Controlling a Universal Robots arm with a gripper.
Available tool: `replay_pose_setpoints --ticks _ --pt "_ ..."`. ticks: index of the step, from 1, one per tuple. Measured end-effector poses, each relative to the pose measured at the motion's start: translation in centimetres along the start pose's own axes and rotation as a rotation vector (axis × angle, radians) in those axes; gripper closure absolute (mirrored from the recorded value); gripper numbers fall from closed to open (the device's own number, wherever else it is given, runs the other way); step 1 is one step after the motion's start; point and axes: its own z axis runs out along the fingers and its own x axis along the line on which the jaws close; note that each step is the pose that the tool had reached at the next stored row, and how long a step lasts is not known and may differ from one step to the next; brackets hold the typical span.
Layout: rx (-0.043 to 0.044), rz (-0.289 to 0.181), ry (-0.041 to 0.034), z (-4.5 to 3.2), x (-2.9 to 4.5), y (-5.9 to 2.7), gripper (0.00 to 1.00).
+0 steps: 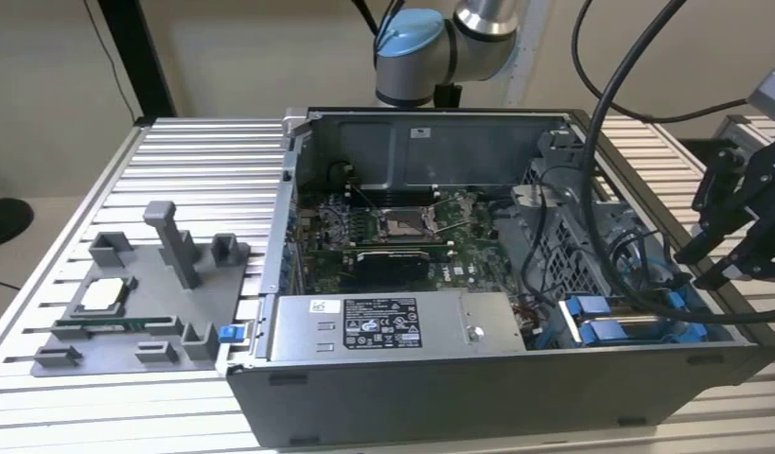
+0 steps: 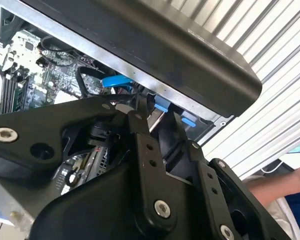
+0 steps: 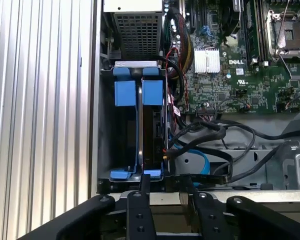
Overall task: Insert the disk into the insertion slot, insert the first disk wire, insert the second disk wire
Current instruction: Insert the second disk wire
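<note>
The insertion slot [image 3: 138,131] is a grey bay with bright blue clips in the open computer case, at the near corner on the exterior view's right [image 1: 602,326]. A dark flat part stands in one half of it; I cannot tell whether that is the disk. Black cables [image 3: 210,134] and a blue cable [image 3: 202,161] lie loose beside the bay; I cannot tell which are the disk wires. My gripper [image 1: 700,268] hangs just outside the case wall by the bay. Its fingers are apart in both wrist views [image 3: 166,187] [image 2: 160,117], with nothing between them.
A grey power box [image 1: 375,326] with a black-and-white label fills the case's front. The motherboard [image 1: 387,232] lies behind it. On the exterior view's left, a grey fixture [image 1: 141,303] holds small parts on the ribbed table [image 1: 198,161]. A person's arm [image 2: 290,187] shows at the table's edge.
</note>
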Motion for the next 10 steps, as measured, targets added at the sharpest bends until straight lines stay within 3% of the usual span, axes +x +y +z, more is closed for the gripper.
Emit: replay_pose_setpoints --ticks 10 --pt "-0.0001 -0.004 0.0009 0.04 0.05 -0.50 0.00"
